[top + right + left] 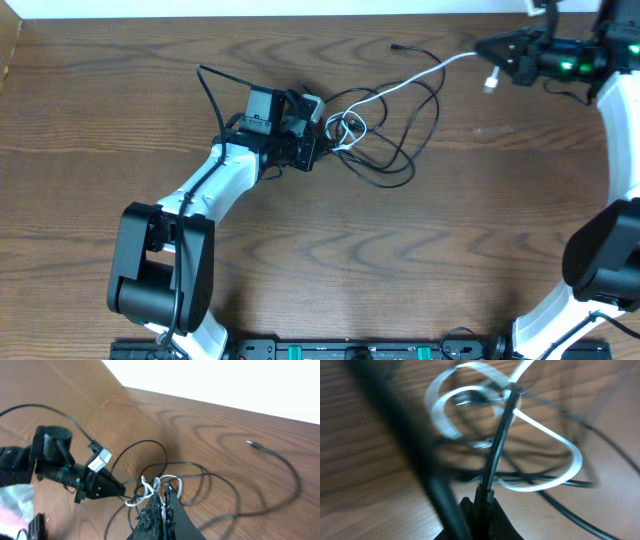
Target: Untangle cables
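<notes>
Tangle: thin black cords [372,152] plus thin white cord [420,72], near far edge of brown wooden table [300,260]. Left gripper [318,150] pinches black cord at knot; right gripper [487,47] pinches white cord by far right corner (plug [490,84] dangling). Best: left anchors, right draws slowly outward.

No legible writing in any view.
A small white tag [101,459] sits on the body of the left gripper [121,493], just behind its fingers, and a pale sticker [258,122] lies farther back on the same wrist; both are too small and blurred to read.
</notes>
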`<state>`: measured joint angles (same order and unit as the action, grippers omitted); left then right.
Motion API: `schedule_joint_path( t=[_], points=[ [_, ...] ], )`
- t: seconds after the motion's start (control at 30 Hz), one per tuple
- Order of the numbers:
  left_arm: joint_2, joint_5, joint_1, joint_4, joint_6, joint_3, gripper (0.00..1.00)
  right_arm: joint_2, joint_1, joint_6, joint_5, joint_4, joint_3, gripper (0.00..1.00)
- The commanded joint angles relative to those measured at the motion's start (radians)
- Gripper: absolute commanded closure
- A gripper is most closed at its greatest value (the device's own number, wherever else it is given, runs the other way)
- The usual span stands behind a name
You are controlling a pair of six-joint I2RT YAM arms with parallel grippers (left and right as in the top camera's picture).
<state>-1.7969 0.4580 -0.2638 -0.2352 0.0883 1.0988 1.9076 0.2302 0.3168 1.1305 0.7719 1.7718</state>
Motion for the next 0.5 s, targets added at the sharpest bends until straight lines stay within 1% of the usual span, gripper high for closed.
schedule_joint_path(
  t=[0.0,0.17,0.23,0.3,0.37,0.47],
  points=[
    [0.020,-0.343,0.006,-0.031,0.021,0.005,0.93,-0.005,0.062,-0.029,0.032,-0.001,0.014,0.99],
    [0.020,-0.620,0.006,-0.078,0.032,0.005,0.92,-0.005,0.146,-0.037,0.055,0.002,0.014,0.99],
    [0.020,-0.682,0.006,-0.082,0.032,0.005,0.92,-0.005,0.174,-0.043,0.055,0.006,0.014,0.99],
    [0.020,-0.677,0.006,-0.082,0.032,0.005,0.92,-0.005,0.197,-0.055,0.055,0.019,0.014,0.99],
    [0.020,-0.628,0.006,-0.081,0.032,0.005,0.92,-0.005,0.203,-0.048,0.056,0.047,0.014,0.99],
    [0.020,-0.433,0.006,-0.062,0.032,0.005,0.92,-0.005,0.188,0.013,0.058,0.108,0.014,0.99]
  ],
)
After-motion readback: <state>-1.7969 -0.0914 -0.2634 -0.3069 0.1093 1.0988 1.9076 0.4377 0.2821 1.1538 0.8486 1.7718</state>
